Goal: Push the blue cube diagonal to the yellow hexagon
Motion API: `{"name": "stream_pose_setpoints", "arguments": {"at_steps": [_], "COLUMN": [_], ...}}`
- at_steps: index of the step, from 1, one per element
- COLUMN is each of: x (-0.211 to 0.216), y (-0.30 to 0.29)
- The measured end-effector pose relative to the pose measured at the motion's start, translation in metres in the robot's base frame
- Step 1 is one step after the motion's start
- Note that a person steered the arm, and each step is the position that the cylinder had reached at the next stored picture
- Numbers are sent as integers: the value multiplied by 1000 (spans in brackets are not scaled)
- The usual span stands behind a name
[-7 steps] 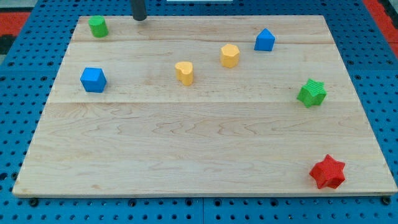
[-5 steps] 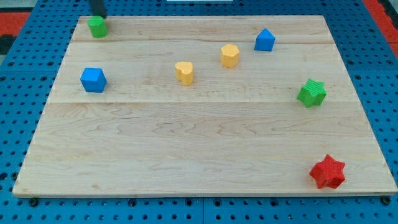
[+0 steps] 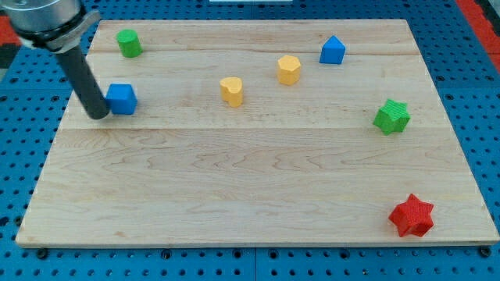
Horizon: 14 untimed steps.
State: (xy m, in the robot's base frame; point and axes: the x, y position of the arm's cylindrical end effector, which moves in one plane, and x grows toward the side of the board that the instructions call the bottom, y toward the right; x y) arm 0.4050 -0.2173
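Observation:
The blue cube sits at the view's left side of the wooden board. My tip rests right against the cube's left side, with the dark rod rising up and left to the arm at the top left corner. The yellow hexagon stands at the upper middle of the board, far to the right of the cube. A yellow heart-like block lies between them, a little lower than the hexagon.
A green block sits near the top left corner. A blue pentagon-like block is right of the hexagon. A green star is at the right side and a red star at the bottom right.
My rod swept from the top edge leftward and down to the blue cube's left side. The blue cube shifted slightly to the right, and the green block nudged right.

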Motion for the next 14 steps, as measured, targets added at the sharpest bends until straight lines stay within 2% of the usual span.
{"name": "stream_pose_setpoints", "arguments": {"at_steps": [1,2,5,6,8,9,13,14], "x": [-66,-82,-84,-94,-117,-119,-119,-146], "y": [45,136,279,290,238,231,246,283]}}
